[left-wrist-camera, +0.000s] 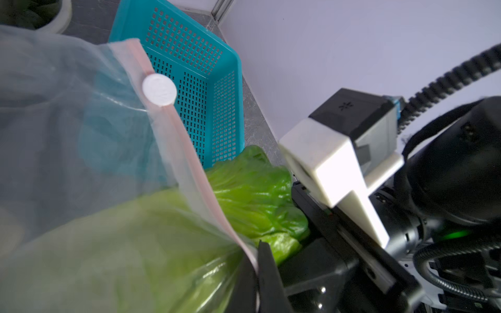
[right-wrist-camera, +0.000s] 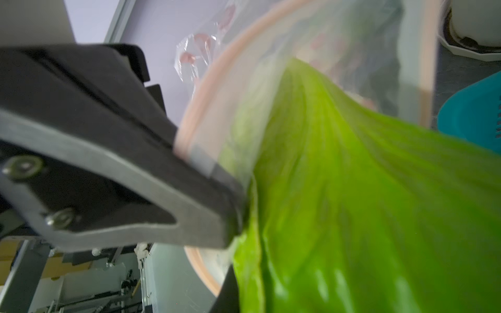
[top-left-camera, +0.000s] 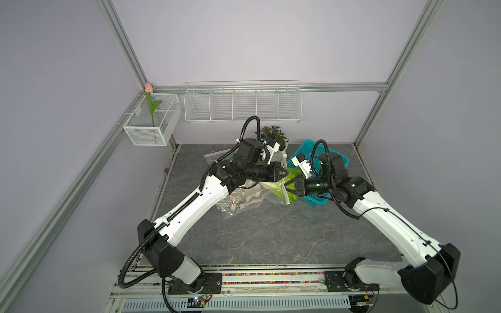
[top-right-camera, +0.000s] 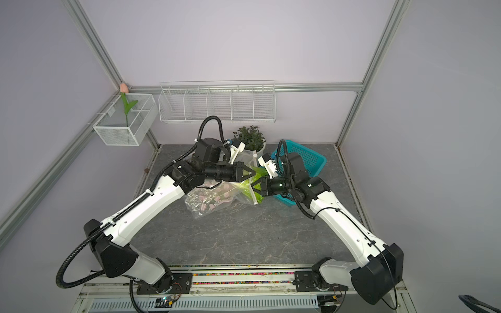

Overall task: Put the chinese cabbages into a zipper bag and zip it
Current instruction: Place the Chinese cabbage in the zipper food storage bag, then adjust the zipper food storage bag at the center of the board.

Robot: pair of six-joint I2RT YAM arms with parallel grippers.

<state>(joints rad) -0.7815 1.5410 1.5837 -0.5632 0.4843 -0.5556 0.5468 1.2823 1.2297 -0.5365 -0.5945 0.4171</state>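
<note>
Clear plastic is nipped flat in my left gripper (left-wrist-camera: 256, 273), its jaws pressed together on the pink zip strip of the zipper bag (left-wrist-camera: 81, 122). Facing it, my right gripper (top-left-camera: 285, 188) is clamped on the leafy end of a chinese cabbage (left-wrist-camera: 257, 195). That cabbage lies halfway through the bag's mouth: the lower part is inside, green through the film, and the crinkled top is outside the strip. Under my left wrist lies a second clear bag of pink pieces (top-left-camera: 244, 202). A teal basket (left-wrist-camera: 195, 81) sits just beside the bag's mouth, with a potted plant (top-left-camera: 273, 134) behind, all on the grey table (top-left-camera: 271, 238).
</note>
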